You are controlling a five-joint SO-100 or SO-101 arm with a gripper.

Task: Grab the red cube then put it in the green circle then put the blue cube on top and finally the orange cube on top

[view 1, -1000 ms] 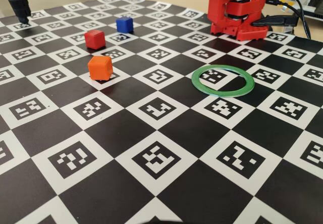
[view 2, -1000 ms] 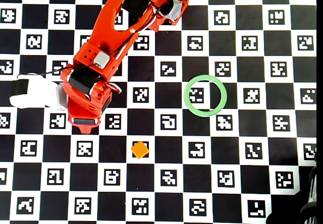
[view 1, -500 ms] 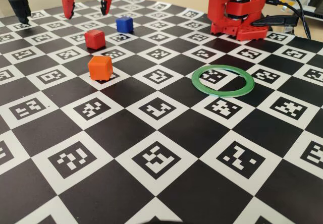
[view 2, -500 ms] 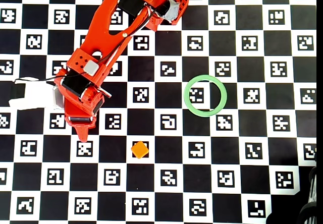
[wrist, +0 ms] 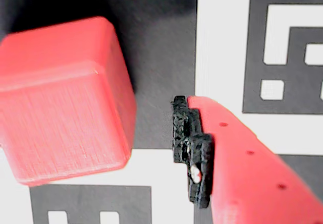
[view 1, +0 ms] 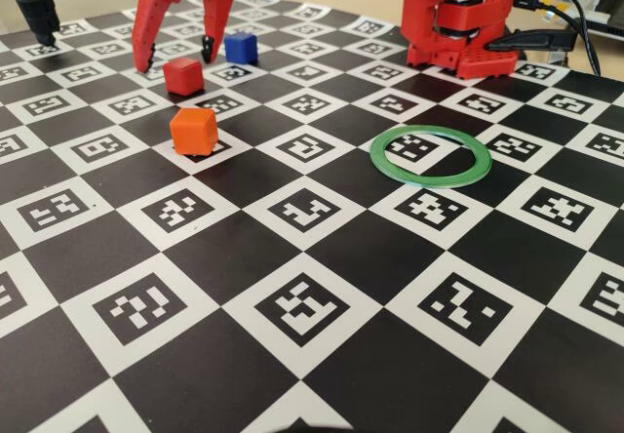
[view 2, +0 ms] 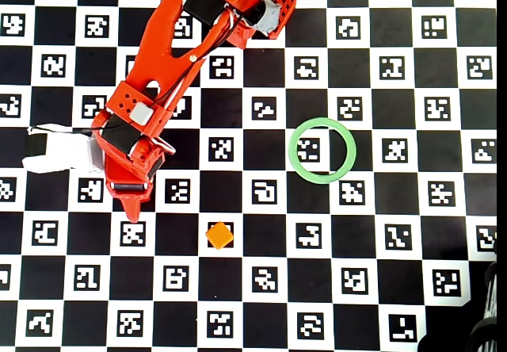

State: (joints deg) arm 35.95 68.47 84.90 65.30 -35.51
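In the fixed view the red cube (view 1: 183, 77) sits at the far left of the board. My gripper (view 1: 176, 63) is open and low over it, one red finger on each side, neither touching. In the wrist view the red cube (wrist: 63, 98) fills the left, with a gap between it and the black-padded fingertip (wrist: 191, 143) on the right; the other finger is out of frame. The blue cube (view 1: 241, 47) stands just behind and to the right. The orange cube (view 1: 193, 131) (view 2: 219, 235) lies nearer the camera. The green circle (view 1: 429, 180) (view 2: 293, 152) lies empty. In the overhead view the arm hides the red and blue cubes.
The board is a black-and-white marker checkerboard. The arm's red base (view 1: 453, 19) stands at the far right with cables (view 1: 565, 14) beside it. A black post (view 1: 37, 9) stands at the far left corner. In the overhead view the arm (view 2: 158, 74) slants across the upper left.
The open gripper came down from above the board over the last second, and its fingers now straddle the red cube. The cubes and the ring have not moved.
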